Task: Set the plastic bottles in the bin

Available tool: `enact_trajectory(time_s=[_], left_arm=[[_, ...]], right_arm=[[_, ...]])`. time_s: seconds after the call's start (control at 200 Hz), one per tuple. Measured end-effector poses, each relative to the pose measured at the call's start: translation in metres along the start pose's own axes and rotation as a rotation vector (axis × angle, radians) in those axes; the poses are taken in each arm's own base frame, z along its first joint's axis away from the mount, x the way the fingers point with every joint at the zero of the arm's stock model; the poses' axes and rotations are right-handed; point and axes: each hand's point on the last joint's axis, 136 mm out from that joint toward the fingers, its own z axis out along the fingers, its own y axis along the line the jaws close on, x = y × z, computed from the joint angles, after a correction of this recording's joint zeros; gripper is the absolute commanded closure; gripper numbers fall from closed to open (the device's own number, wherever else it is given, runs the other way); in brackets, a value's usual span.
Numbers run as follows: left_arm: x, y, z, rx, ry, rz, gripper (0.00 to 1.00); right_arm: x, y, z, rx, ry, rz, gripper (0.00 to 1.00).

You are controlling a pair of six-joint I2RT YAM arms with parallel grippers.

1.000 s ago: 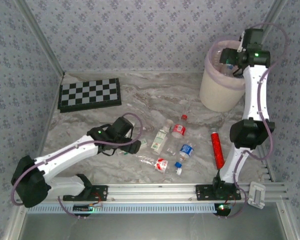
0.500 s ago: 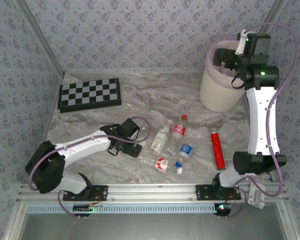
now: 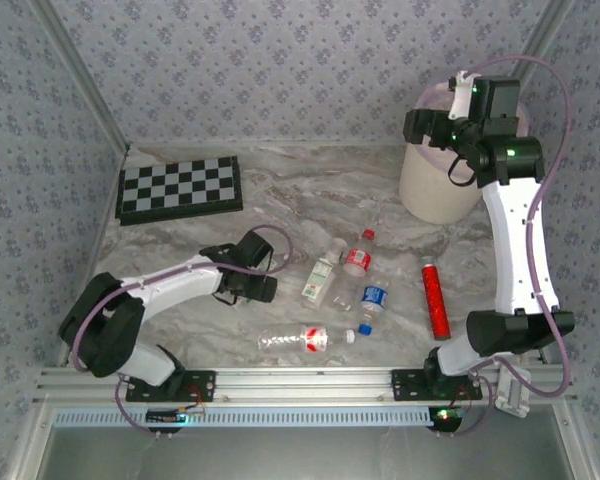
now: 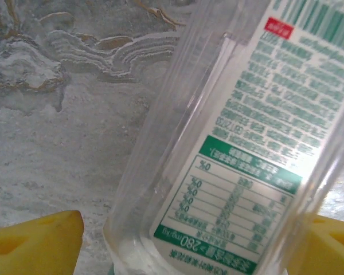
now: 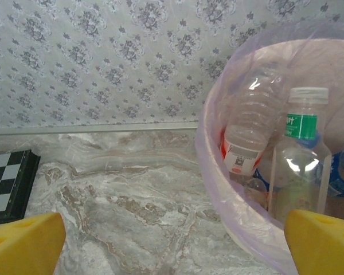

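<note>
On the marbled bench (image 3: 280, 190) the left claw (image 3: 272, 290) has lowered to a green-labelled bottle (image 4: 241, 143) left of centre frame, jaws wide astride it, not gripping yet, so pickup looks next. The right claw (image 3: 425, 125), wide and empty, has lifted off the bin (image 3: 430, 195), upper right.

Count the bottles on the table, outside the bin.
5: green-labelled bottle under the left claw, another mid-table, red-labelled bottle right of it, blue-labelled bottle nearer, clear bottle at the near edge. The left arm may hide more.
</note>
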Motion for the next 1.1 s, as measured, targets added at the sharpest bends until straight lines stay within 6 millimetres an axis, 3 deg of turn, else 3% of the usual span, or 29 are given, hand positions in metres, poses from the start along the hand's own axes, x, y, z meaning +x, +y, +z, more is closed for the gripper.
enact_trajectory(time_s=[0.155, 0.28, 0.535, 0.66, 0.86, 0.999, 1.099], left_arm=[[0.009, 0.003, -0.012, 0.027, -0.023, -0.049, 0.11], [0.023, 0.008, -0.006, 0.019, 0.007, -0.076, 0.16], [0.043, 0.012, 0.013, -0.016, 0.097, -0.093, 0.46], [0.043, 0.008, 0.012, -0.009, 0.094, -0.083, 0.54], [0.016, -0.004, 0.000, 0.036, 0.013, -0.087, 0.64], [-0.030, -0.030, -0.025, 0.149, -0.147, -0.070, 0.65], [-0.062, -0.059, -0.047, 0.272, -0.255, -0.031, 0.65]], right_arm=[[0.020, 0.005, 0.007, -0.029, 0.043, 0.018, 0.00], [0.025, 0.008, 0.008, -0.046, 0.052, 0.025, 0.00], [0.026, 0.014, 0.007, -0.072, 0.045, 0.025, 0.00], [0.042, 0.025, 0.008, -0.127, 0.072, 0.041, 0.00], [0.103, 0.073, 0.006, -0.399, 0.195, 0.090, 0.08], [0.143, 0.109, 0.003, -0.576, 0.292, 0.144, 0.15], [0.165, 0.135, 0.002, -0.681, 0.362, 0.160, 0.14]])
